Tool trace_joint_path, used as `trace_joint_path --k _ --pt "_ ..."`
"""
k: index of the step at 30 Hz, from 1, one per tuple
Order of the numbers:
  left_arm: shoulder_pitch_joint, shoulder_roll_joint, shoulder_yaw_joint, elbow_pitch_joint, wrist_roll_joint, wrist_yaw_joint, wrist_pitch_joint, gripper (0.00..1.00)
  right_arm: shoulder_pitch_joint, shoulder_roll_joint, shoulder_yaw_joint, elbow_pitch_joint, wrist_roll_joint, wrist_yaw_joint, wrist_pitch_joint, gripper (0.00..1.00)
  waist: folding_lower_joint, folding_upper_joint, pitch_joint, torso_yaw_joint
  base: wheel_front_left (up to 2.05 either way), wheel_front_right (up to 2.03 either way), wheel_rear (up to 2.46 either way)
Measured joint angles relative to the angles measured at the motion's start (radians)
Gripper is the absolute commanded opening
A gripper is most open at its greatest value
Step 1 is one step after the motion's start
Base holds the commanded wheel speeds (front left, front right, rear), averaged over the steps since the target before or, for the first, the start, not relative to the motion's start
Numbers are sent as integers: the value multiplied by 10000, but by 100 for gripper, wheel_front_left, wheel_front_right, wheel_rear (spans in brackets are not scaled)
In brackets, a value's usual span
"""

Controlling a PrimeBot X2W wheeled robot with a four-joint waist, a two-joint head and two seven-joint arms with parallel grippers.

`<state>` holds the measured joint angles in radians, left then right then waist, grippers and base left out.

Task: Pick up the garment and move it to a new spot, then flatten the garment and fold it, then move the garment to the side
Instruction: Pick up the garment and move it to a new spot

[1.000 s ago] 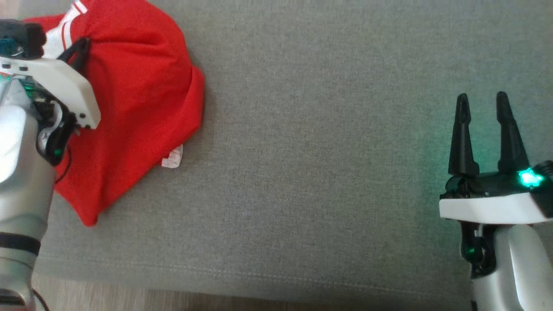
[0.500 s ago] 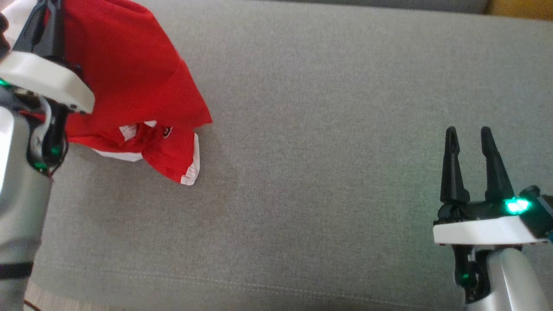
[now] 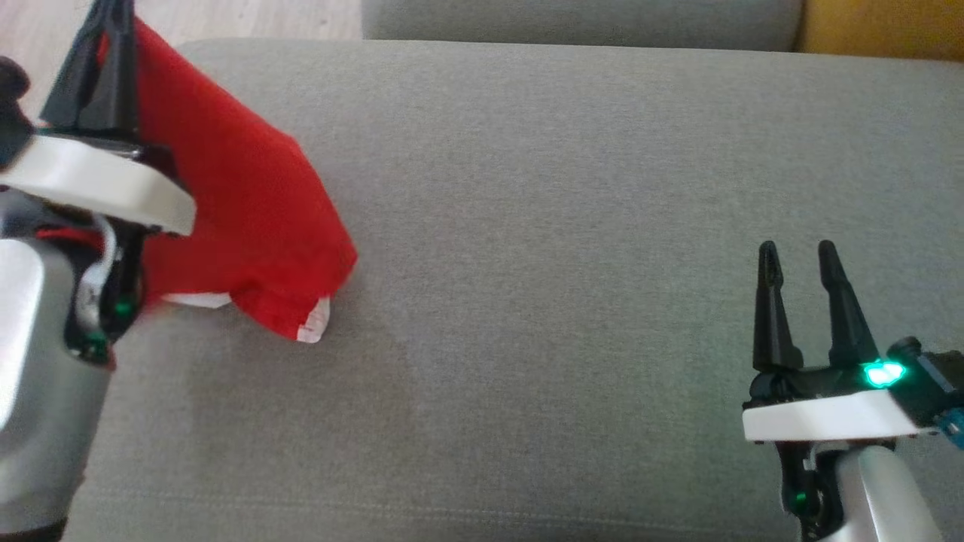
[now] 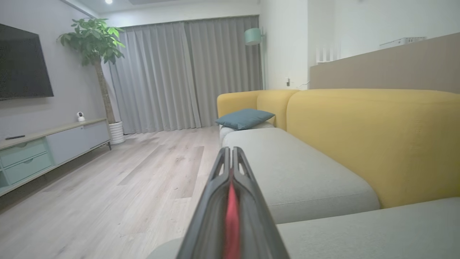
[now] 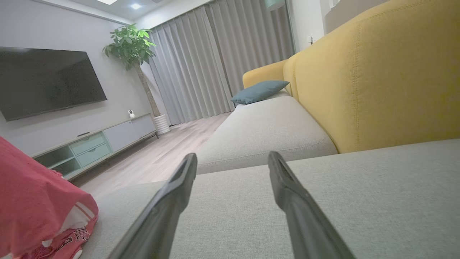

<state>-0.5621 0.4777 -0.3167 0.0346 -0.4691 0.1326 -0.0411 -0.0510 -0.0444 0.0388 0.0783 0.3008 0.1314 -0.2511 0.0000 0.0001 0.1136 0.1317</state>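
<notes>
Bare grey cushion [image 3: 565, 263] right of hanging garment [image 3: 241, 211]

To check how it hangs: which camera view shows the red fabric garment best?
The head view: most of the red fabric garment with white trim hangs from the left gripper, its fingers shut. The right wrist view shows a lower corner; the left wrist view, a thin red strip between those fingers.

Garment [image 3: 241, 218] hangs from left gripper [image 3: 111, 15] over left end of sofa seat cushion [image 3: 565, 263]; right gripper [image 3: 797, 252] well apart, over cushion's right end. Backrest [image 4: 377, 136] behind cushion. Second seat cushion [image 4: 287, 169] beyond far edge, pillow [image 4: 244, 118] at its far end against backrest. TV cabinet [image 5: 107, 140] across floor [image 4: 125, 180] from sofa, TV [image 5: 46, 81] on wall above, potted plant [image 5: 133, 46] between cabinet and curtains [image 5: 201, 61]
</notes>
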Motion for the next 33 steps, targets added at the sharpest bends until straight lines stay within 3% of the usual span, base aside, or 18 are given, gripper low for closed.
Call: trace_joint_path --k 3,7,9,19,20,21,22,28,33 --pt "-31 -178 -309 -265 15 10 161 0 -5 0 86 -4 2 0 0 100 0 0 -4 -223 0 0 0" --pt "-356 -932 -736 -268 -119 82 451 0 -54 2 186 -44 56 0 0 100 0 0 43 -639 0 0 0" --pt "-692 -1216 -1112 -90 -58 81 591 0 -135 2 186 -48 669 0 0 100 0 0 96 -907 0 0 0" --pt "-1934 -2709 -2290 2305 105 -92 849 0 -1015 0 573 -702 1239 0 0 100 0 0 661 -2742 0 0 0" --pt "-2080 -2805 -2332 2667 192 -77 844 13 -1079 -4 585 -777 1310 0 0 100 0 0 744 -2961 0 0 0" --pt "-2252 -2930 -2405 3010 291 -59 817 88 -1108 -4 579 -838 1415 0 0 100 0 0 826 -3172 0 0 0" --pt "-2436 -3030 -2476 3356 326 -48 771 100 -1139 -4 585 -867 1546 0 0 100 0 0 909 -3385 0 0 0" --pt "-3236 -4009 -2627 4861 351 -105 -242 100 -1241 -4 662 -913 1837 0 0 100 0 0 1390 -4415 0 0 0" --pt "-3336 -4259 -2842 5630 228 -318 -1035 100 -1233 -4 583 -894 1772 0 -2 100 0 0 1585 -4526 0 0 0"
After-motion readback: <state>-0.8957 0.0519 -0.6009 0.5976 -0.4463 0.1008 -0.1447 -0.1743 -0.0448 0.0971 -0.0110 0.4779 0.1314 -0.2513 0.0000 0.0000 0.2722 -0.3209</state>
